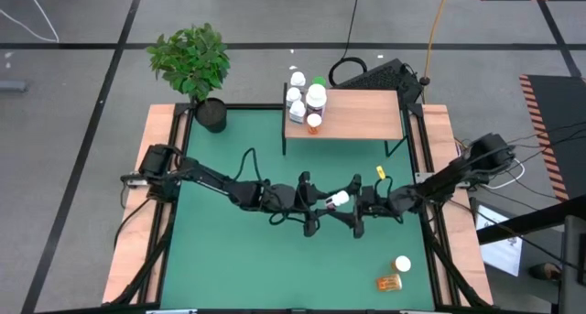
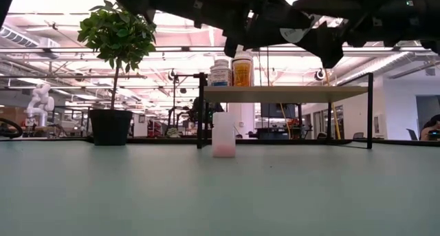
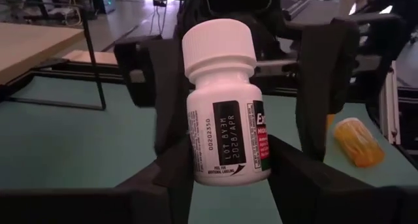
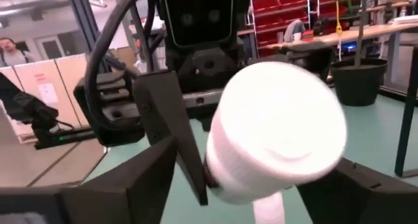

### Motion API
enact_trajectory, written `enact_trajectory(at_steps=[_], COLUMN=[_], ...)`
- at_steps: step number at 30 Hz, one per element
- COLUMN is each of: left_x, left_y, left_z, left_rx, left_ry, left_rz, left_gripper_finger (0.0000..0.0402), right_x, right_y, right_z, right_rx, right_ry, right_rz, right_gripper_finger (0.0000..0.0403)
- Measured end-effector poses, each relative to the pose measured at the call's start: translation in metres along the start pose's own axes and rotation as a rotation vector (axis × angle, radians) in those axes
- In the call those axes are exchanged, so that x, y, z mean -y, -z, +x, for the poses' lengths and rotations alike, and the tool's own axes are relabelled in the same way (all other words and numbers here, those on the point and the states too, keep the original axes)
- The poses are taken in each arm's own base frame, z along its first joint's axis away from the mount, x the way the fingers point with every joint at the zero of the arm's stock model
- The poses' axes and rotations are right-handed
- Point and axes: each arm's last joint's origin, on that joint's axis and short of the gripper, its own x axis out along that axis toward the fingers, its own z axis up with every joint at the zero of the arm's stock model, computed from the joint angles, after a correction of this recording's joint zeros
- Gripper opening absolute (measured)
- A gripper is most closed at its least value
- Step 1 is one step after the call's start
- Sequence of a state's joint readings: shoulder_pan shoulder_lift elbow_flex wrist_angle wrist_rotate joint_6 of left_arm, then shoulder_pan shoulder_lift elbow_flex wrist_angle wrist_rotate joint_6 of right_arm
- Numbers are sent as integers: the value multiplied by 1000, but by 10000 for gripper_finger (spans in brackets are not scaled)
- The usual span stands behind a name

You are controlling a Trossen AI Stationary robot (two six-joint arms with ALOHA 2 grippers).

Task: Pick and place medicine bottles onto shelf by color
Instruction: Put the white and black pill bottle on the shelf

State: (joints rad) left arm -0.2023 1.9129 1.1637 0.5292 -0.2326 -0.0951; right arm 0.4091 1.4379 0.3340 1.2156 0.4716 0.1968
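Mid-table, the left gripper (image 3: 225,178) held a white bottle (image 3: 224,106) with the right gripper (image 4: 255,185) wide around its cap; several bottles (image 1: 305,102) occupied the shelf (image 1: 357,117), two (image 1: 394,274) remained near-right.

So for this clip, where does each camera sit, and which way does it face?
High: overhead, straight down on the mat, both arms, shelf.
Low: table height, facing the shelf and room; arms overhead.
Left wrist: on the left arm, past its end effector gripping a white bottle.
Right wrist: on the right arm, facing that bottle's cap, end effector around it.
Shared: the white bottle.
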Motion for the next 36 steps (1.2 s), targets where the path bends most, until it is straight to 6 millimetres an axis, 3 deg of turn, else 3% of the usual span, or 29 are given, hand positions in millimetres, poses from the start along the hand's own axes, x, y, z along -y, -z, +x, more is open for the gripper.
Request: enact_trajectory(at_steps=[6,28,36], left_x=[1,4,8], left_y=[1,-3,1], left_z=[-1,-2,-1], left_rx=[-2,17,7], left_ry=[-2,-4,21], left_rz=[15,56,117], left_gripper_finger=[175,165,181], right_x=[-1,-2,-4], right_y=[4,-4,-11], right_z=[2,2,2], right_rx=[7,77,132], right_ry=[-5,-45,-84], right_rz=[-12,35,112], right_gripper_finger=[226,251,216])
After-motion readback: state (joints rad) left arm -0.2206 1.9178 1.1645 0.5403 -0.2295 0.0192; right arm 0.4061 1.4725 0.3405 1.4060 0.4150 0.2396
